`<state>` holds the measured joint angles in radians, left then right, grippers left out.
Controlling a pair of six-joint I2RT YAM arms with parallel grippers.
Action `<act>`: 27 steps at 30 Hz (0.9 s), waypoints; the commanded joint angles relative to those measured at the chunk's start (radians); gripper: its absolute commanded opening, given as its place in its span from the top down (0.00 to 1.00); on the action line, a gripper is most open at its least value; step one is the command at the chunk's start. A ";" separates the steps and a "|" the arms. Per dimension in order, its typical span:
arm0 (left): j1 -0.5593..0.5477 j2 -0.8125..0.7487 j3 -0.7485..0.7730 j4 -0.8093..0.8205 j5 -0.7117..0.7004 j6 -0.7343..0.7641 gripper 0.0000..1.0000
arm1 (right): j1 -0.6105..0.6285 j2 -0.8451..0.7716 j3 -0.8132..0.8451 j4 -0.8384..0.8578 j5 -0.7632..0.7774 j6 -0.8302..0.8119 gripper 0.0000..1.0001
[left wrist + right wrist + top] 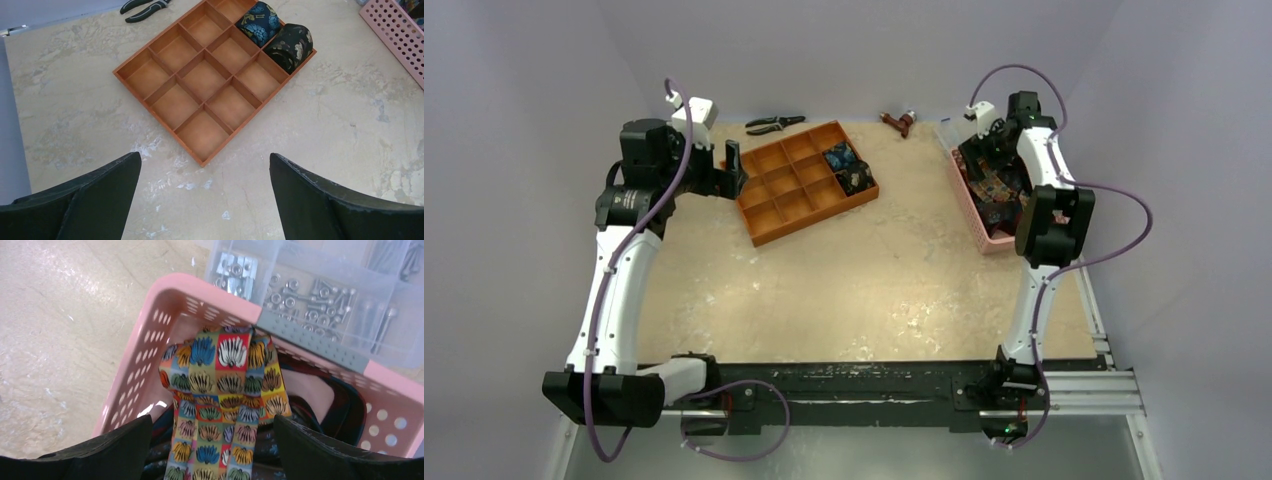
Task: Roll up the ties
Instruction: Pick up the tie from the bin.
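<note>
— What sort of place is this?

— A robotics lab bench, I'd say, closer to a test cell than a workshop. The left arm [614,280] and the right arm [1039,290] are bolted side by side to a metal rail [1094,388] at the near edge of a beige, marbled table [874,270].

— Anything besides the arms?

— Plain pale walls [854,50] close the table in on the left, right and far sides. Purple cables [1124,220] loop along both arms.

— Any tools?

— Pliers [774,124] lie at the far edge. At the far right stands a clear compartment box [320,295] holding screws and bolts.
</note>
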<state>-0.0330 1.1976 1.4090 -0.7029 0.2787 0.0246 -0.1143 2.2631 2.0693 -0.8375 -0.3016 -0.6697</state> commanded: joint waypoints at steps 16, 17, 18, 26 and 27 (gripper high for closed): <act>0.007 0.059 0.036 0.002 0.023 0.051 0.00 | 0.037 -0.023 -0.068 0.166 0.090 -0.018 0.91; 0.006 0.061 0.036 0.007 0.026 0.052 0.00 | 0.037 -0.039 -0.070 0.161 0.076 -0.018 1.00; 0.006 0.064 0.036 0.009 0.029 0.052 0.00 | 0.037 -0.056 -0.072 0.156 0.067 -0.016 1.00; 0.006 0.065 0.021 0.025 0.047 0.053 0.00 | 0.019 -0.258 -0.089 0.131 -0.013 0.005 1.00; 0.006 0.066 0.020 0.027 0.051 0.052 0.00 | 0.018 -0.274 -0.082 0.124 -0.024 0.007 1.00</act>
<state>-0.0330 1.2709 1.3972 -0.7128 0.2966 0.0650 -0.0856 2.1426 1.9667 -0.7223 -0.2520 -0.6842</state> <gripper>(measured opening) 0.998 0.012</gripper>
